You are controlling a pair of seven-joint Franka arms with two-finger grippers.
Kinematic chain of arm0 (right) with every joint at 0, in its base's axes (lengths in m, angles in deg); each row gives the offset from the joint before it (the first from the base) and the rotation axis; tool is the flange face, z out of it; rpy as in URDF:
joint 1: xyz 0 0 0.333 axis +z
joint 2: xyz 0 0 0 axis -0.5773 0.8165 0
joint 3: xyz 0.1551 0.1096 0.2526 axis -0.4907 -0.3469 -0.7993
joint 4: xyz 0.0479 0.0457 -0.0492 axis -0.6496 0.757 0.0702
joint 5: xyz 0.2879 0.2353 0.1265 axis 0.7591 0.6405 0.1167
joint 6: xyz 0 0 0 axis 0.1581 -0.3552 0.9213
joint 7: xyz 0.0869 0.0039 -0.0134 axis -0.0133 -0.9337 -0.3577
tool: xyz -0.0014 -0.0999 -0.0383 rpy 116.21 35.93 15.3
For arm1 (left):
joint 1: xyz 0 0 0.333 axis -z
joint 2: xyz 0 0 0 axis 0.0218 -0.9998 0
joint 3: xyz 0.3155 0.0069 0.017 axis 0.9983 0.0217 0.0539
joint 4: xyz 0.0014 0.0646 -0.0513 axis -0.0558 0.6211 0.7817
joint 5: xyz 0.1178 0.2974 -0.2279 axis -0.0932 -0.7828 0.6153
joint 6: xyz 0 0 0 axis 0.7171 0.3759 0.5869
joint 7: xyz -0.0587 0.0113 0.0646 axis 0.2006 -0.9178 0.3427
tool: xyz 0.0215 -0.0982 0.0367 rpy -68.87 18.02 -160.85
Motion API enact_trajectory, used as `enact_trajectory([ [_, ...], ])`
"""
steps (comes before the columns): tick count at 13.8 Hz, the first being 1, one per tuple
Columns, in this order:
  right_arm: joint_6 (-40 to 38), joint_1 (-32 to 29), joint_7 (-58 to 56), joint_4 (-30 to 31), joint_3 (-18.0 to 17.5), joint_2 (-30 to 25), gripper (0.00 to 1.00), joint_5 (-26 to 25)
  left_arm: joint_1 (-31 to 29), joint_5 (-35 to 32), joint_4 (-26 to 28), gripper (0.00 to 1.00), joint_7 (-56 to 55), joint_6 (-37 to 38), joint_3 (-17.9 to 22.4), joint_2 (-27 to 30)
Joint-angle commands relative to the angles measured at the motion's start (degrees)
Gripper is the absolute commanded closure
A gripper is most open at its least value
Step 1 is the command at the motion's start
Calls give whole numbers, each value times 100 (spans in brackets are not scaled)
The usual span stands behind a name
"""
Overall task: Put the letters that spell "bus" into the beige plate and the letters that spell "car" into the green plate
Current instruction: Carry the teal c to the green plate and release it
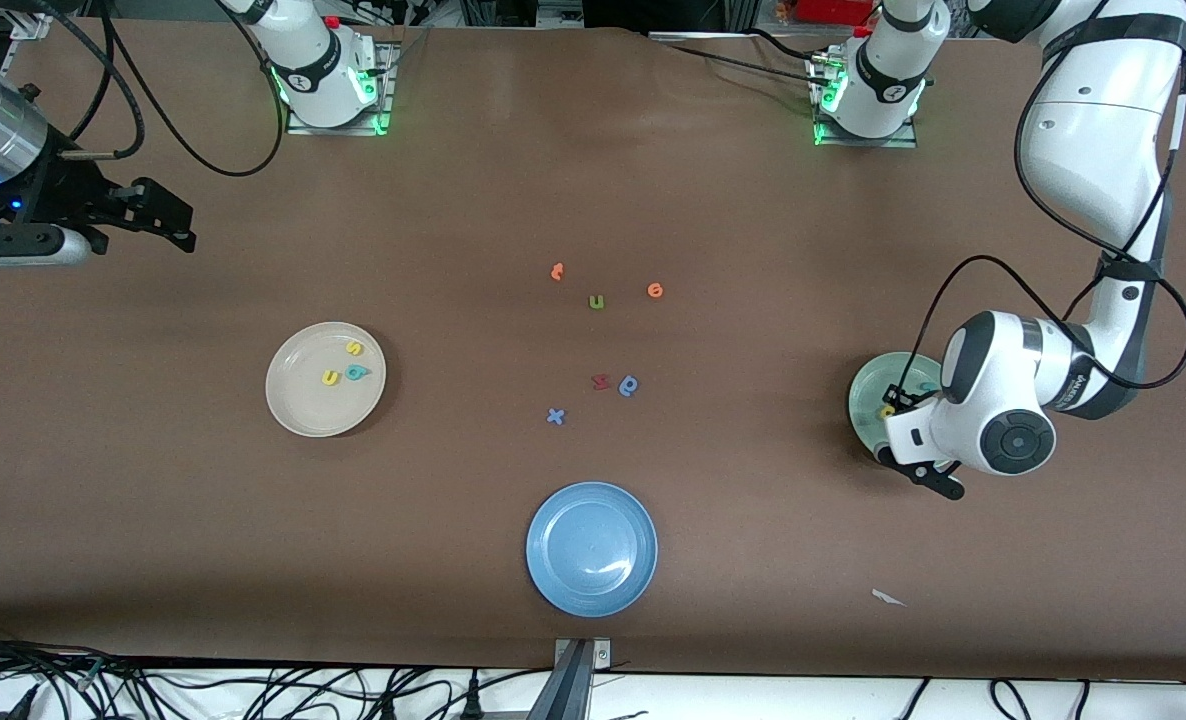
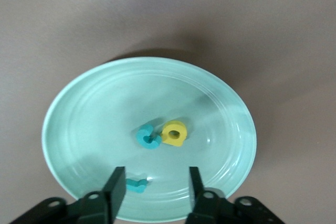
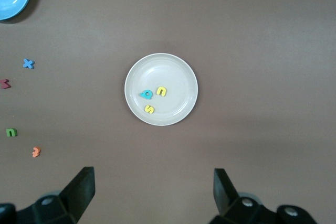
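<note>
The green plate [image 2: 94, 119] lies at the left arm's end of the table. On it are a teal c [image 2: 149, 136], a yellow a [image 2: 174, 133] and a teal r [image 2: 136, 184]. My left gripper [image 2: 155, 187] hovers just over this plate, open, and the r lies loose on the plate between its fingers, close to one of them. The beige plate [image 1: 298, 405] toward the right arm's end holds a yellow s [image 1: 355, 349], a yellow u [image 1: 331, 378] and a teal b [image 1: 356, 373]. My right gripper [image 3: 152, 192] waits open and empty, high over the table at its own end.
A blue plate [image 1: 591, 548] sits near the front edge at mid-table. Loose letters lie in the middle: an orange one [image 1: 556, 271], an olive u [image 1: 596, 301], an orange e [image 1: 655, 290], a red one [image 1: 600, 381], a blue round one [image 1: 629, 385], a blue x [image 1: 555, 416].
</note>
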Motion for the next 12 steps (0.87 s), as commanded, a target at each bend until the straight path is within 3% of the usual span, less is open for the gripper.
enact_trajectory([
  [1,-60,10,-8,-36,-15,-32,0,71,9,-91,-34,0,-12,279,-61,358],
  [9,-77,10,-61,-36,-15,-41,0,71,-166,-30,36,0,-1111,640,0,1175],
  [12,-51,10,-61,-36,-15,-41,0,71,-141,583,439,0,-1103,640,253,1868],
])
